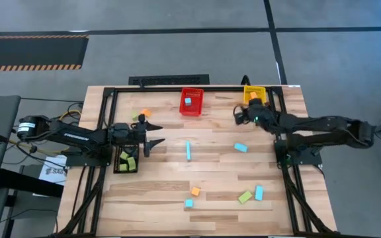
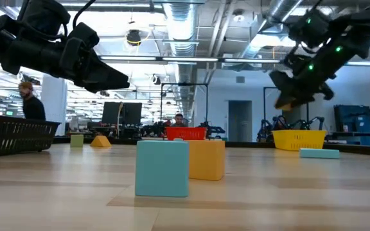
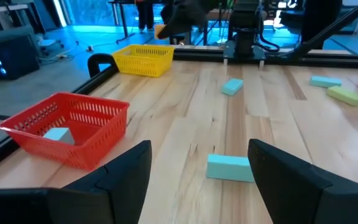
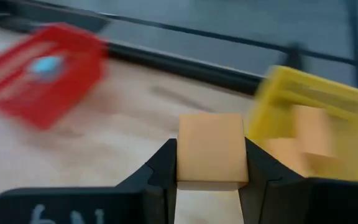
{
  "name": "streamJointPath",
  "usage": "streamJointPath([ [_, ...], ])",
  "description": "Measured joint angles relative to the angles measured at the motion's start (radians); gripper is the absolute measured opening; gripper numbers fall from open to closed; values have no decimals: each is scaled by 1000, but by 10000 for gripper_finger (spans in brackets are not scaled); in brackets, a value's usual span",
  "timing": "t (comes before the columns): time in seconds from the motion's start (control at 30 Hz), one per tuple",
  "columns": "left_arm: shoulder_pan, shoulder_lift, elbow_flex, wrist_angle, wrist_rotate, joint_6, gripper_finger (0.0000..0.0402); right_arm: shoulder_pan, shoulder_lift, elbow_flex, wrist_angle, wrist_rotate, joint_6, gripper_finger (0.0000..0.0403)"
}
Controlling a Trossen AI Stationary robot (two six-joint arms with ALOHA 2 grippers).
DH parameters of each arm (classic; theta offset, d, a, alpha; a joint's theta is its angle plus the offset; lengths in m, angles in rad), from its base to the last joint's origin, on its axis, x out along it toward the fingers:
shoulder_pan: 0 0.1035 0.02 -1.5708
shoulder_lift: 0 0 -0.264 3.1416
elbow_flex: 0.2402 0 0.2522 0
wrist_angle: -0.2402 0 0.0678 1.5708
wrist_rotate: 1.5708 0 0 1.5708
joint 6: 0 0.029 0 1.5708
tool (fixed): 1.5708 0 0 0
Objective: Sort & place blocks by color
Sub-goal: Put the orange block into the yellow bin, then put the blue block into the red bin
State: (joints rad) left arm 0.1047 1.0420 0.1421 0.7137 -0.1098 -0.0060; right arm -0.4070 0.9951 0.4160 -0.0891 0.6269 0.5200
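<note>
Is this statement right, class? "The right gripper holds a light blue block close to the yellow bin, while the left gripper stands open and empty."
Not quite: the block in the right gripper is orange, not light blue. The right wrist view shows the orange block clamped between the fingers, close to the yellow bin. The rest holds: the left gripper stands open and empty.

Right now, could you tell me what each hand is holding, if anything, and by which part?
The right hand grips an orange block by its two opposite side faces, near the yellow bin. The left hand is open and empty.
</note>
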Motion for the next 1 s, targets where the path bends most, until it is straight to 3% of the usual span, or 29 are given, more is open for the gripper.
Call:
streamJointPath([
  [0.23, 0, 0, 0, -4, 19, -3, 254, -227, 61, 0, -14, -60, -3, 118],
  [0.43, 0, 0, 0, -4, 19, -3, 254, -341, 140, 1, 60, -83, -41, 118],
  [0.57, 0, 0, 0, -5, 26, -7, 254, -399, 181, 17, 116, -160, -74, 122],
  [0.83, 0, 0, 1, -5, 26, -21, 254, -478, 256, 114, 120, -261, -97, 241],
  [1.0, 0, 0, 1, -10, 26, -35, 254, -487, 269, 167, 107, -265, -125, 267],
])
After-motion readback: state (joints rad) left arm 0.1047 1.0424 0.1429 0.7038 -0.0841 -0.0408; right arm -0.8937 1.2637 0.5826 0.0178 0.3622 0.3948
